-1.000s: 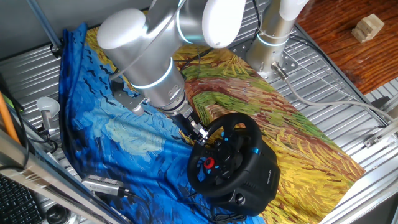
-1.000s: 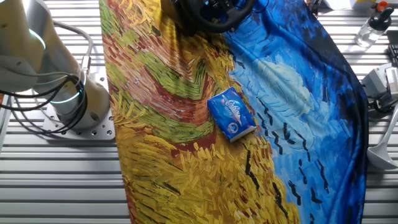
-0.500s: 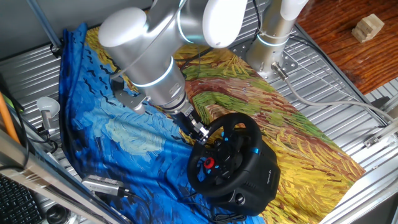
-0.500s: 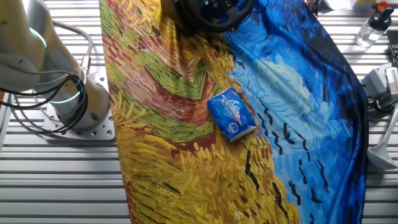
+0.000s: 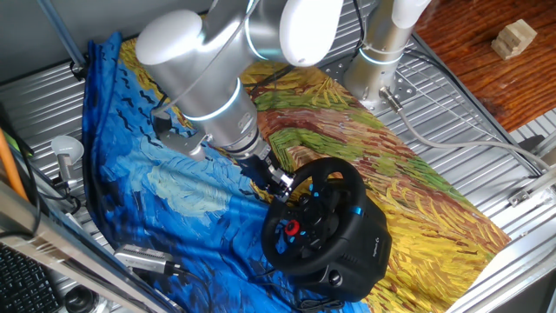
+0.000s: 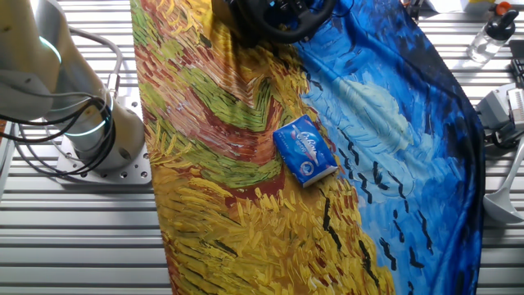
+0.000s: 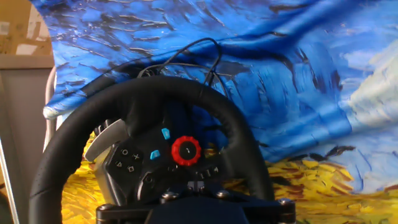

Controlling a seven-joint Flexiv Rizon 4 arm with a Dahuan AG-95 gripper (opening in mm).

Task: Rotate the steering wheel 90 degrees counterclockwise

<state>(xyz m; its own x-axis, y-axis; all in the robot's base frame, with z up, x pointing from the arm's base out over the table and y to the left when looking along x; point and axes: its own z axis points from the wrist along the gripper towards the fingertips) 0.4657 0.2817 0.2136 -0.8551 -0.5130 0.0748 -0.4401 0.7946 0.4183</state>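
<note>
The black steering wheel [image 5: 347,187] stands on its bulky base at the front of the painted cloth; its hub shows blue-lit buttons and a red round button. In the other fixed view only its edge [image 6: 278,20] shows at the top. My gripper [image 5: 280,185] is at the wheel's upper-left rim. In the hand view the rim [image 7: 161,93] arcs over the hub, and my gripper [image 7: 196,185] sits low in front of it with its two pads close together, shut. Its dark body hides the near part of the rim, so I cannot tell whether the tips touch it.
A small blue-and-white box [image 6: 304,150] lies mid-cloth. A second arm's base [image 5: 380,61] stands at the cloth's edge, also seen in the other fixed view [image 6: 98,131]. A black cable [image 7: 205,50] runs behind the wheel. A wooden block [image 5: 512,36] lies on the wood surface.
My arm's upper body has shifted very slightly. The wheel and the gripper at its rim look the same.
</note>
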